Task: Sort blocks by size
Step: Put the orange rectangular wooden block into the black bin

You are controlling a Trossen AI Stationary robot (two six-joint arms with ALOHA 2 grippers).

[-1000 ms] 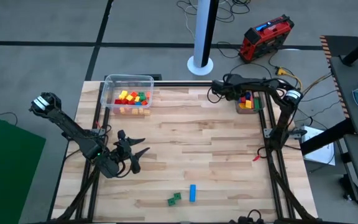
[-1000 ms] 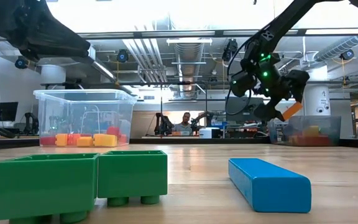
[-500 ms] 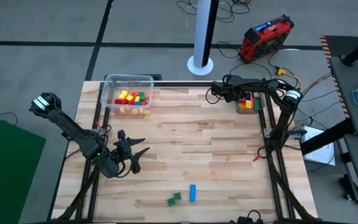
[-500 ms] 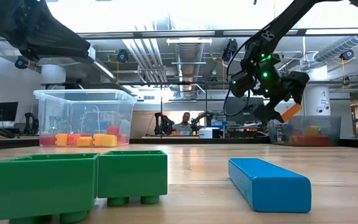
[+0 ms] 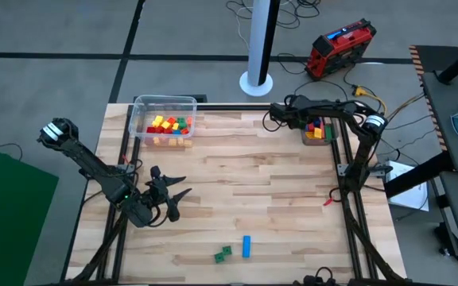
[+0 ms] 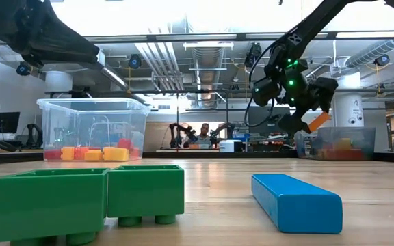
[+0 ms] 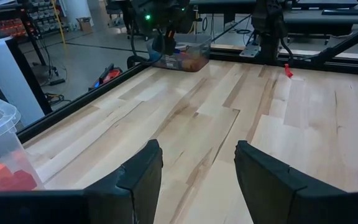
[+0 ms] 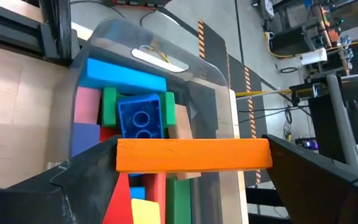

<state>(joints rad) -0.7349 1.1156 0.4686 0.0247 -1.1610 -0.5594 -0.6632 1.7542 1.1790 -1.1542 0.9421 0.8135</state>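
Observation:
My right gripper (image 6: pixel 312 116) hangs at the table's far right, shut on an orange bar (image 8: pixel 194 155) over a clear tub (image 5: pixel 319 132). That tub holds blue, green, pink, red and yellow blocks (image 8: pixel 135 118). Near the front edge two green blocks (image 5: pixel 224 253) and a blue bar (image 5: pixel 246 245) lie flat on the wood. A second clear tub (image 5: pixel 164 119) at the far left holds small red, yellow, orange and green blocks. My left gripper (image 7: pixel 197 180) is open above bare wood at the table's left, touching nothing. My right gripper pinches the orange bar between its two fingers by the bar's two short ends (image 8: pixel 124 155), so the bar spans the gap lengthwise. The fingers (image 8: pixel 82 177) come from above, pointing down at the tub. The bar is lifted clear of the tub and its blocks.
Bare wood fills the middle of the table (image 5: pixel 261 183). A black frame rail runs along the right edge (image 5: pixel 342 171). A white post (image 5: pixel 259 48) and a red device (image 5: pixel 339 48) stand on the floor beyond the far edge.

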